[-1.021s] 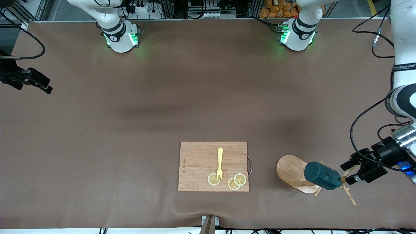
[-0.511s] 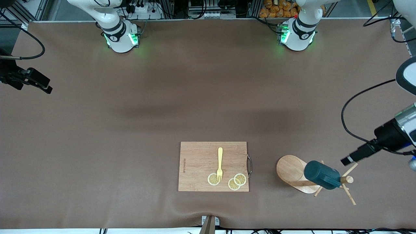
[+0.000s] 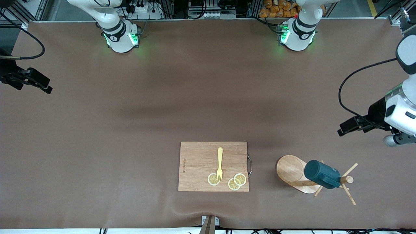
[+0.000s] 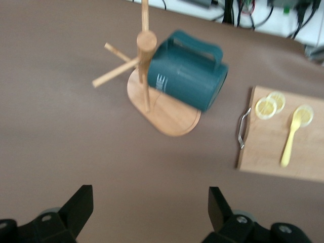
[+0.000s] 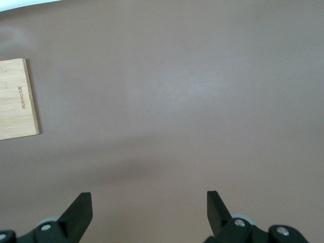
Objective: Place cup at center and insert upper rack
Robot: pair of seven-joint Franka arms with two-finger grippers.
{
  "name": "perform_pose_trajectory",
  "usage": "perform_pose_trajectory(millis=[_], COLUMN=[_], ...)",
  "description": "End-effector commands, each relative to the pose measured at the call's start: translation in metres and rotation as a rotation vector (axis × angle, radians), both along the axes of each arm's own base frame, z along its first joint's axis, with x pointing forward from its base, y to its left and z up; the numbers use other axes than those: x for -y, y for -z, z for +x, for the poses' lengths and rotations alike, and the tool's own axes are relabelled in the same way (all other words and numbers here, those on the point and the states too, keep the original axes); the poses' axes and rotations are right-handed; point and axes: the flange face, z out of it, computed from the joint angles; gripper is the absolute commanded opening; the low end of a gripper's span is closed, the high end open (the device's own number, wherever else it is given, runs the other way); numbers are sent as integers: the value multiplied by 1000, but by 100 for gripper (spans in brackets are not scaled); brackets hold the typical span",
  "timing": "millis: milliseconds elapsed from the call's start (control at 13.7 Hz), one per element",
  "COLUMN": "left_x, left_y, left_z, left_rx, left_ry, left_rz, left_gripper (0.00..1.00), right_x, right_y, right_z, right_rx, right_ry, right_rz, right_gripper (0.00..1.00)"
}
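Cup and upper rack sit together on the brown tabletop toward my left arm's end, seen from the front: the teal cup hangs tipped on its side against the rack's pole, over the oval wooden base, thin pegs fanning out past it. My left hand hovers over bare tabletop at that end, apart from both, and my right hand waits at the other end. A cutting board lies beside the rack, toward my right arm's end, carrying a yellow fork and three lemon slices. From my left wrist, my left hand's fingers are spread wide and hold nothing; ahead stands the rack with the cup leaning on its pole, handle up, the board just beside. From my right wrist, my right hand's fingers are spread wide too, gripping nothing, over bare tabletop, with one corner of the board showing.
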Motion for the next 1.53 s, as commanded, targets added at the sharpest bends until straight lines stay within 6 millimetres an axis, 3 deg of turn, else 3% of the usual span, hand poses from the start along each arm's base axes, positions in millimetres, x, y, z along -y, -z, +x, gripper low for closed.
perform_pose_trajectory(millis=[0, 219, 584, 875, 1167, 1459], left_x=[-8, -14, 23, 36, 49, 51], left_y=[-15, -28, -58, -90, -97, -113], left_z=[-25, -48, -90, -119, -131, -131], left_rx=[-40, -76, -118, -111, -141, -106], left_ry=[79, 158, 247, 315, 430, 395], left_rz=[53, 91, 116, 125, 217, 204], left_gripper=[100, 100, 100, 100, 100, 100], right_x=[2, 2, 2, 2, 2, 2], right_y=[-5, -5, -6, -6, -7, -6], right_z=[0, 0, 0, 0, -1, 0], right_rx=[3, 6, 5, 5, 5, 8], right_ry=[2, 4, 2, 2, 4, 2], right_rz=[0, 0, 0, 0, 0, 0], right_gripper=[100, 100, 100, 100, 100, 100])
